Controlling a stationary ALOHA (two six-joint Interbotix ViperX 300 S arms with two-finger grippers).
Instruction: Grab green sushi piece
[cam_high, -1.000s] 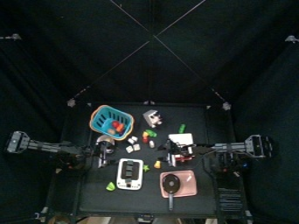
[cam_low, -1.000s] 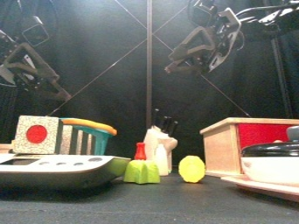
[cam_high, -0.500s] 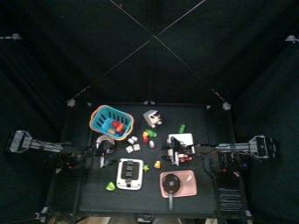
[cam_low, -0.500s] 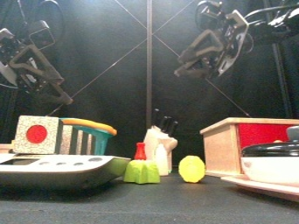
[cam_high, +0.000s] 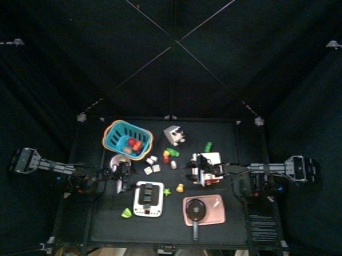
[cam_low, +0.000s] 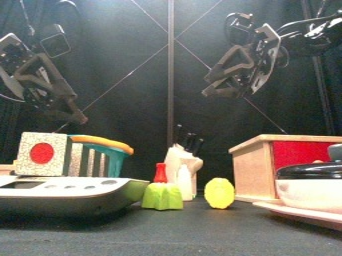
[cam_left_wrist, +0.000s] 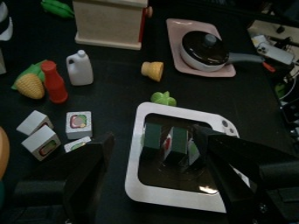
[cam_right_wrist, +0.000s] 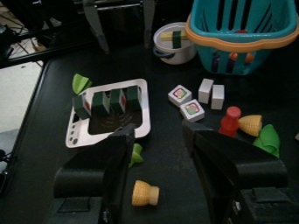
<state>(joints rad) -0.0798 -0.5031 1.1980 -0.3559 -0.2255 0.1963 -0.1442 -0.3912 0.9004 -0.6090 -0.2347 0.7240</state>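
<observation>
Several green-wrapped sushi pieces (cam_right_wrist: 103, 99) stand in a row on a white tray (cam_right_wrist: 100, 131). They also show in the left wrist view (cam_left_wrist: 162, 138) on the same tray (cam_left_wrist: 176, 181), which lies at the table's front left in the top view (cam_high: 148, 198). My left gripper (cam_left_wrist: 163, 175) is open and empty, above the tray. My right gripper (cam_right_wrist: 163, 166) is open and empty, above the table's middle right. In the front view both the left gripper (cam_low: 47, 92) and the right gripper (cam_low: 230, 78) hang high above the things.
A teal basket (cam_high: 127, 137) stands at the back left and a wooden box (cam_low: 287, 158) at the right. A pan on a pink board (cam_left_wrist: 205, 48) lies at the front right. Small white sushi cubes (cam_right_wrist: 187, 98), a white bottle (cam_left_wrist: 79, 66) and a red bottle (cam_left_wrist: 49, 79) stand mid-table.
In the front view both grippers have drifted slightly down and to the right. Nothing on the table has moved.
</observation>
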